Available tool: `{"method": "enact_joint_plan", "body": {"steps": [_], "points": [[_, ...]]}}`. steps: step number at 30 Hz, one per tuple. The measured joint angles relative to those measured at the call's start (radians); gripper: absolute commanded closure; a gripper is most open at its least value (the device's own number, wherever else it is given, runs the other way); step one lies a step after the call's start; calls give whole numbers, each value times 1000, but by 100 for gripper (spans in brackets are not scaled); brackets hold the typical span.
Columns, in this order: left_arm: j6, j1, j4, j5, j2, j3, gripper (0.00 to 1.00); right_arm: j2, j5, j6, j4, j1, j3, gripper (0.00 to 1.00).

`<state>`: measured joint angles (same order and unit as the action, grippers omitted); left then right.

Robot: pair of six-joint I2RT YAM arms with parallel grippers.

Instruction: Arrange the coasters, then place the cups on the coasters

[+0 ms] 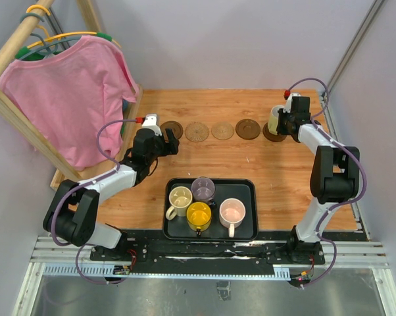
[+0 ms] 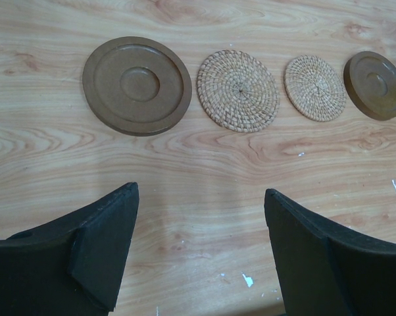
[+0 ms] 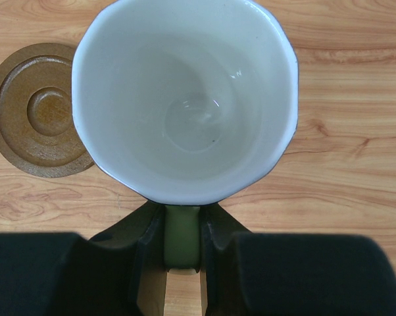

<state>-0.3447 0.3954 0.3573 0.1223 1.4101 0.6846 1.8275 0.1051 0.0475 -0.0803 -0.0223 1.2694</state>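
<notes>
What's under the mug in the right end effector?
A dark brown coaster: only its near rim shows below the pale yellow-green mug; the rest is covered. Whether the mug rests on it or hovers, can't tell.

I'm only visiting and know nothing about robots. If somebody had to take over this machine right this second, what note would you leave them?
Left gripper: open, empty, hovering near the leftmost coaster.
Right gripper: shut on the handle of the yellow-green cup, over the rightmost coaster; can't tell if it's set down.
Done: coaster row laid out.
Left: release that cup, then move the cream cup, grey-purple cup, yellow cup and pink cup from the black tray onto free coasters.
</notes>
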Motion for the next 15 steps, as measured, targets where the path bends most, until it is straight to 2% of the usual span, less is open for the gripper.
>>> {"method": "enact_joint_plan", "body": {"steps": [8,10,15], "points": [[0,0,0,0,3,0,19,1,0,0,1,0,1,97],[0,0,0,0,4,0,19,1,0,0,0,0,1,90],[0,0,0,0,5,0,19,1,-1,3,2,0,1,59]]}}
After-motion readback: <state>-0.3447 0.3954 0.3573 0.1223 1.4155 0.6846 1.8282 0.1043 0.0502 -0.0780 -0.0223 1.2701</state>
